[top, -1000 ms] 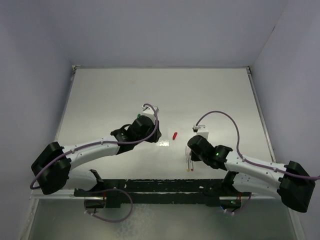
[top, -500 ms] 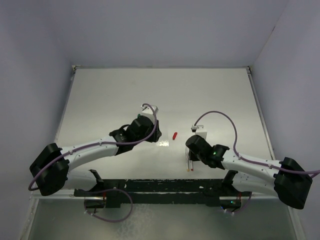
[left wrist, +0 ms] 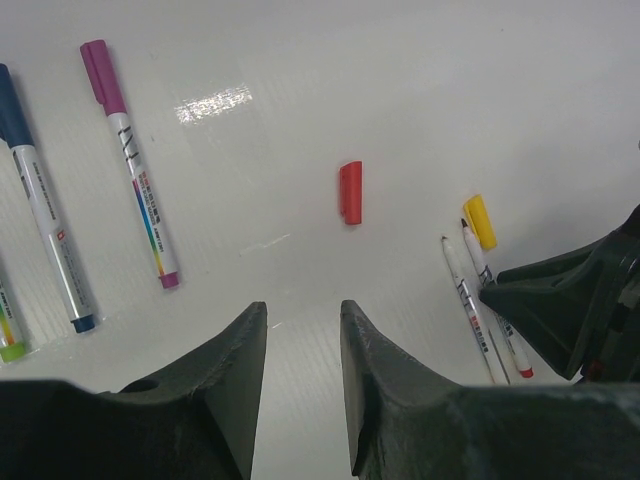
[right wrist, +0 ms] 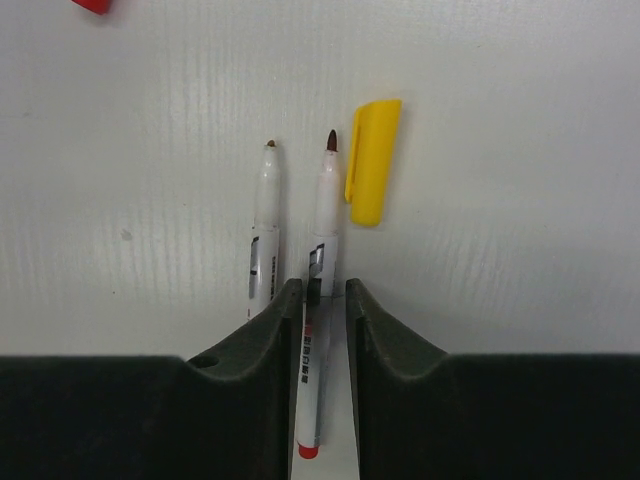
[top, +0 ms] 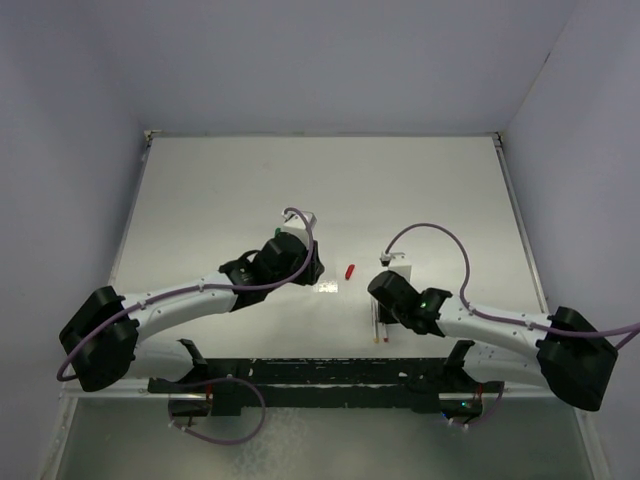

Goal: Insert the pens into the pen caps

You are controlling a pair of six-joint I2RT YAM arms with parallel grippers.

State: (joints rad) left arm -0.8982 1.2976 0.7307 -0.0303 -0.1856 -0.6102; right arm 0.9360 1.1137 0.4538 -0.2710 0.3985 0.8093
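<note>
Two uncapped white pens lie side by side: one with a red end [right wrist: 325,225] and one to its left [right wrist: 265,230]. A yellow cap [right wrist: 373,160] lies just right of their tips. My right gripper [right wrist: 322,290] is low over the red-ended pen, with a finger on each side of it and a small gap on the right. A loose red cap [left wrist: 350,192] lies ahead of my left gripper [left wrist: 300,310], which is open and empty. The red cap [top: 349,270] lies between the two grippers in the top view.
Capped pens lie to the left in the left wrist view: magenta [left wrist: 130,165], blue [left wrist: 40,200] and part of a green-ended one [left wrist: 8,325]. The right gripper's dark body [left wrist: 580,310] sits over the two uncapped pens [left wrist: 470,300].
My right arm has come down a little and its gripper has settled over the uncapped pens. The left arm has barely moved.
</note>
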